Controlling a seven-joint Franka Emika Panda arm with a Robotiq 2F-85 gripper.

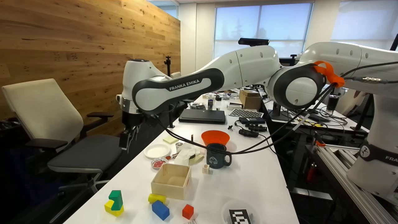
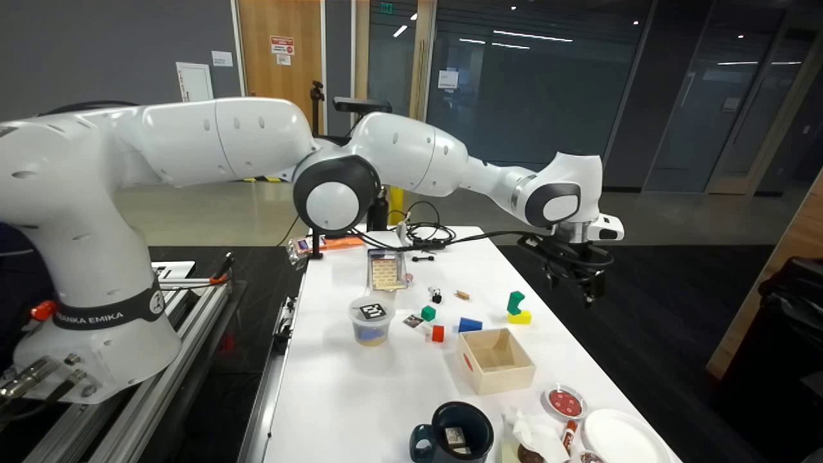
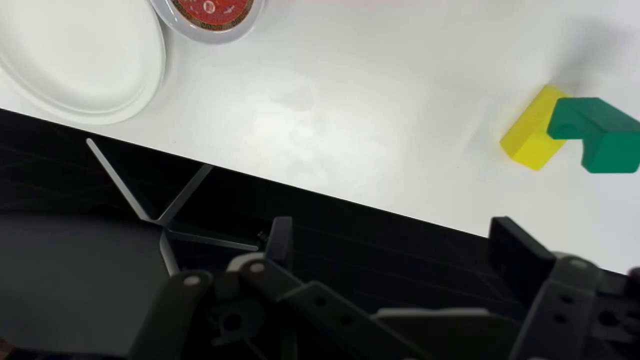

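Hanging past the white table (image 3: 310, 125), the gripper (image 3: 395, 242) has its jaws spread wide, holding nothing. Near the table's edge, a green block (image 3: 607, 140) sits on a yellow block (image 3: 531, 130).

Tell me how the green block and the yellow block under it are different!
Where they are: the green block sits on top, while the yellow block is underneath, on the white table.
How they sit: the green block stands up tall, but the yellow block lies down low.
Colour: the green block is dark green; the yellow block is bright yellow.
Same: both are blocks in just one plain colour.
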